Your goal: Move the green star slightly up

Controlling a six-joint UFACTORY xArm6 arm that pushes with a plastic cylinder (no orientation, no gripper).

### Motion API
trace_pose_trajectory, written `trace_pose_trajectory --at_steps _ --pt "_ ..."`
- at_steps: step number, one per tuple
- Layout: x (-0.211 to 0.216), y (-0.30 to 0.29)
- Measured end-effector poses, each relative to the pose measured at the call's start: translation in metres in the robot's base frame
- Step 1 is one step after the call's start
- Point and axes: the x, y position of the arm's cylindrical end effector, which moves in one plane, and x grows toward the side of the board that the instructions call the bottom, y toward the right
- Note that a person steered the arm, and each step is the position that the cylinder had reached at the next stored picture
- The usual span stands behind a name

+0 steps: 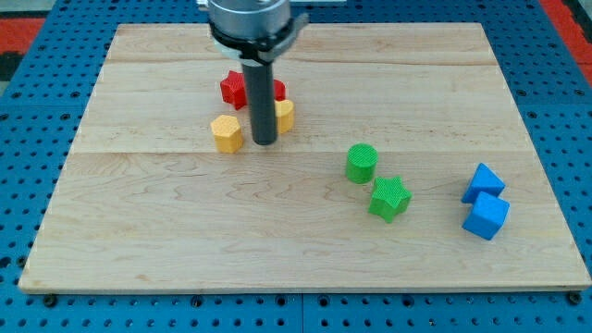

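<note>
The green star (389, 198) lies on the wooden board (185, 240) right of centre, just below and right of a green cylinder (362, 163), close to it. My tip (265, 141) is well to the star's upper left, standing between a yellow hexagon block (227, 133) on its left and a second yellow block (284, 115) on its right, partly hidden by the rod. The tip is far from the green star.
A red star-like block (234, 89) and another red block (277, 90) lie behind the rod near the view's top. Two blue blocks (484, 182) (486, 216) sit together at the view's right. The board rests on a blue pegboard.
</note>
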Motion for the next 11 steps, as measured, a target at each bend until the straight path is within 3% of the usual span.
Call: trace_pose_trajectory --at_steps 2,3,4,5,7,8,9,10,11 --pt "0.009 -0.097" --pt "-0.049 -0.045" --pt "-0.040 -0.072" --pt "0.003 -0.062" --pt "0.002 -0.054" --pt "0.080 -0.004" --pt "0.086 0.022" --pt "0.136 0.086" --pt "0.112 0.138"
